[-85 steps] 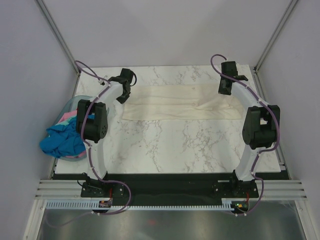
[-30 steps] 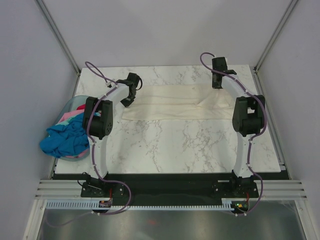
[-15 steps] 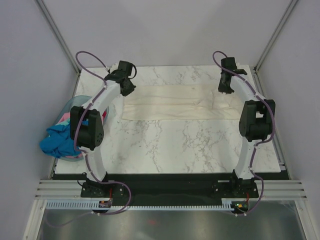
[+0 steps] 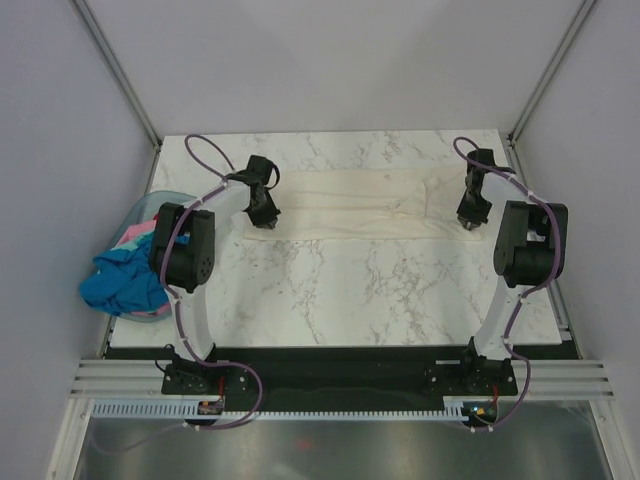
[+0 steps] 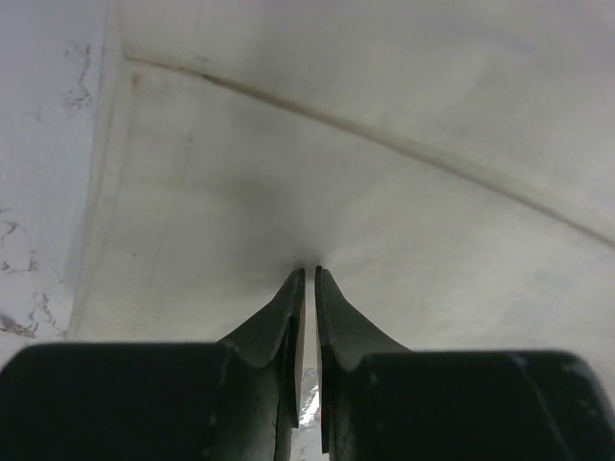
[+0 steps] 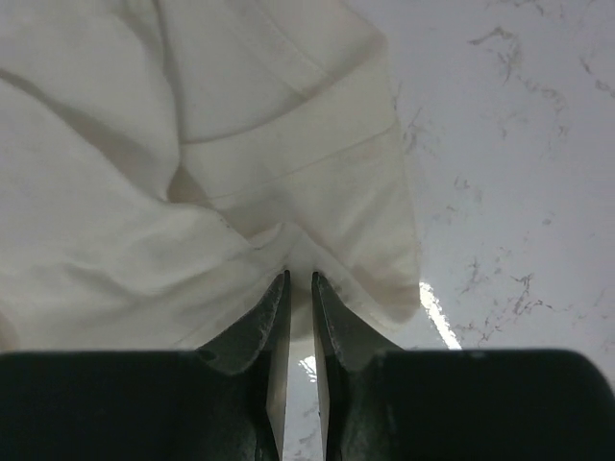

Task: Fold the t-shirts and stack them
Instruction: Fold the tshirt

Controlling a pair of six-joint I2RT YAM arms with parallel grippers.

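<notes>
Left arm (image 4: 185,245) and right arm (image 4: 528,245) reach forward, jaws nearly together.

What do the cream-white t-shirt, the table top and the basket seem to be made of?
The cream-white t-shirt looks like soft matte cloth, perhaps cotton: it creases and shows stitched hems. The table top is white with grey veins and glossy glints: marble or a marble-look laminate, I cannot tell. The basket seems pale blue plastic, with a smooth thin rim.

Near half of table (image 4: 340,290) bare; cream t-shirt (image 4: 350,200) spans far half; basket (image 4: 137,211) crowds left edge, probably overhanging.
</notes>
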